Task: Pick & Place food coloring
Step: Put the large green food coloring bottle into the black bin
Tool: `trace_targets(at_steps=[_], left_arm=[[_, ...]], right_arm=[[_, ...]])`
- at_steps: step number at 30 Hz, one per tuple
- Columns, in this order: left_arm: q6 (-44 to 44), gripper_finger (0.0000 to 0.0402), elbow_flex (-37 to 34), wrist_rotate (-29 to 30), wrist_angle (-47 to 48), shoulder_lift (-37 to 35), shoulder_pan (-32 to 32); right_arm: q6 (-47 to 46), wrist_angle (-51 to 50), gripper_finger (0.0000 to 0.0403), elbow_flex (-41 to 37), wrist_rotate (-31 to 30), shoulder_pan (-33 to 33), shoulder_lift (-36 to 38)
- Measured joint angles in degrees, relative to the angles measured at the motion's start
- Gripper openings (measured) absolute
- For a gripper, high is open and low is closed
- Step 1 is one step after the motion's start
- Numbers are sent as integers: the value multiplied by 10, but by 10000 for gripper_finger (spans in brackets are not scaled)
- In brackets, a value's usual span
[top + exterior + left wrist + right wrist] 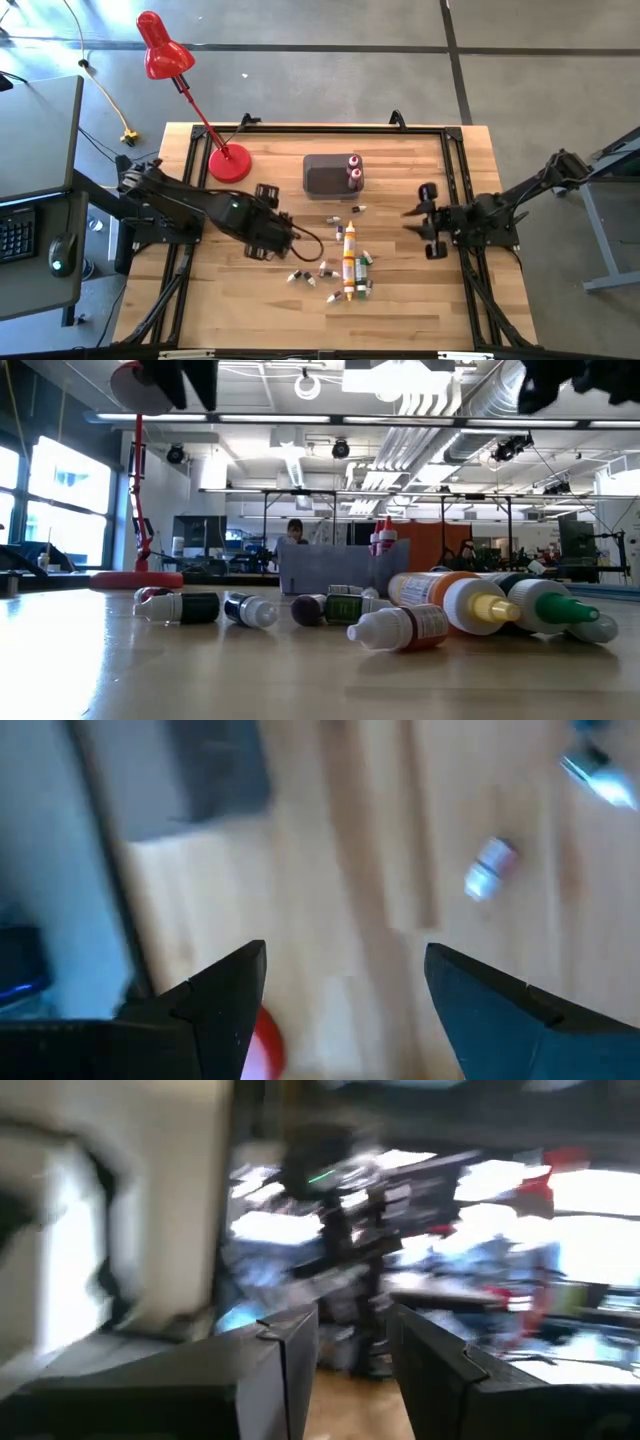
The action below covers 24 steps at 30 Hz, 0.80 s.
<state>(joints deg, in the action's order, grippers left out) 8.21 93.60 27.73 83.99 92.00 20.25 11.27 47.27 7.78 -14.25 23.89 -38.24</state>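
Daylight falls bright and even on the table [420, 300] in the high view, with soft, short shadows. In the low view, ceiling lights and a window [60, 500] glare, and the nearest bottles [400, 628] look soft. Both wrist views are heavily smeared by motion blur.

Grey concrete floor [330, 90] around the pale wooden tabletop [230, 300]; tall windows [60, 495] beyond; exposed ceiling ducts [440, 405]; seemingly a person [295, 532] seated far off.

Bottles [345, 268] lie scattered between both arms, before the tub [328, 176].
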Motion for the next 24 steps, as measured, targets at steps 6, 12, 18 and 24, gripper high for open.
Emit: trace_targets(at_steps=[6,12,18,24], left_arm=[[72,269,0,62,24,-47,0],[107,269,0,37,34,-68,0],[116,269,-1,12,37,-66,0],[116,269,-1,-4,40,-67,0]], right_arm=[[59,-272,117,228,43,-12,-165],[-7,-566,117,390,91,5,-336],[26,-627,117,462,39,44,-456],[67,-626,117,493,-11,79,-498]])
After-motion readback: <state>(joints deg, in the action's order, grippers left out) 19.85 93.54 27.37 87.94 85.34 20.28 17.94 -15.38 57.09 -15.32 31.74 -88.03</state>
